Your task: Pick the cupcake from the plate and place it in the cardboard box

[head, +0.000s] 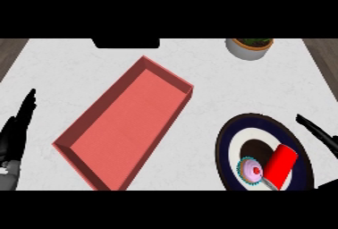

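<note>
1. Two robot hands are showing at the edges of my view: my left robot hand is resting at the left edge with its fingers straight and pointing up, holding nothing.
2. My right robot hand is showing at the right edge, just beside the plate, with a straight finger lying over the white surface; it is open and is gripping nothing.
3. I am seeing the cupcake sitting on the plate, in its lower part, pink on top with a red dot and a teal ruffled wrapper.
4. I am seeing a red cup lying tilted on the same plate, touching the cupcake on its right side.
5. I am looking at the cardboard box, a red open tray with low walls, lying at a slant on the white surface, left of the plate and apart from it.
6. I am seeing a potted plant standing near the far edge, well apart from the plate.
</note>
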Motion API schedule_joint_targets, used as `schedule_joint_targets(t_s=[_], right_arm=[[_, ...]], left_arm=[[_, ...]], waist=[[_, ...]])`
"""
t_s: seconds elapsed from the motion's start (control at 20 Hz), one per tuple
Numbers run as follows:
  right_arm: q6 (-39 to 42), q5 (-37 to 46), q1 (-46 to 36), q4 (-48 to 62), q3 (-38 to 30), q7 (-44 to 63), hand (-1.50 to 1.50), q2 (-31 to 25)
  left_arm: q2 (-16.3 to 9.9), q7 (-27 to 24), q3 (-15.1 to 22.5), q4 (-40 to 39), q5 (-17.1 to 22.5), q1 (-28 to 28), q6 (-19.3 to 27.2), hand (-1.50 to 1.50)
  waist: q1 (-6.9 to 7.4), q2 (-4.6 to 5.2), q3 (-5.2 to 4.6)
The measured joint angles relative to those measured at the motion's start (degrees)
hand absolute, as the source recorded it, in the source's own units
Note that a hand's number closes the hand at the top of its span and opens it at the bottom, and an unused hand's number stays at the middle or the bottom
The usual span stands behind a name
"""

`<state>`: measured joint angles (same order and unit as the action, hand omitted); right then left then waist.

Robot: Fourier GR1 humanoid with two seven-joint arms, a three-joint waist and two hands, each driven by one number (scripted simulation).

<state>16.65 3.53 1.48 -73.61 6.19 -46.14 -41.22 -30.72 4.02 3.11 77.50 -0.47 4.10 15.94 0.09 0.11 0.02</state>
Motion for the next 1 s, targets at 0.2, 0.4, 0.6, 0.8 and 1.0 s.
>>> schedule_joint_targets(t_s=[0.2,0.4,0.6,0.8,1.0], right_arm=[[1.3,5.9,-3.0,-2.3,2.4,3.7,-1.50,-3.9],[2.8,12.0,-5.8,-5.1,6.4,9.9,-1.50,-5.3],[5.3,16.8,-7.7,-7.5,9.9,16.0,-1.50,-4.3],[8.4,20.0,-8.2,-10.0,11.2,20.8,-1.50,-2.9],[10.5,23.6,-10.6,-10.2,11.5,25.2,-1.50,0.7]], left_arm=[[0.1,-0.2,-0.3,-0.4,-0.3,0.2,-0.6,0.00],[0.8,-1.2,-0.7,-1.8,-0.7,0.6,-0.7,0.00],[1.0,-1.6,-1.6,-2.9,-0.9,1.1,-1.6,0.00],[1.8,-0.3,-2.2,-2.8,-2.1,2.1,-1.9,0.00],[1.9,-1.1,-3.8,-2.7,-2.7,1.4,-3.4,0.00]], waist=[[0.21,-0.06,-0.06],[0.39,-0.06,-0.09],[0.26,-0.09,-0.08],[0.04,-0.13,-0.06],[0.11,-0.13,-0.05]])
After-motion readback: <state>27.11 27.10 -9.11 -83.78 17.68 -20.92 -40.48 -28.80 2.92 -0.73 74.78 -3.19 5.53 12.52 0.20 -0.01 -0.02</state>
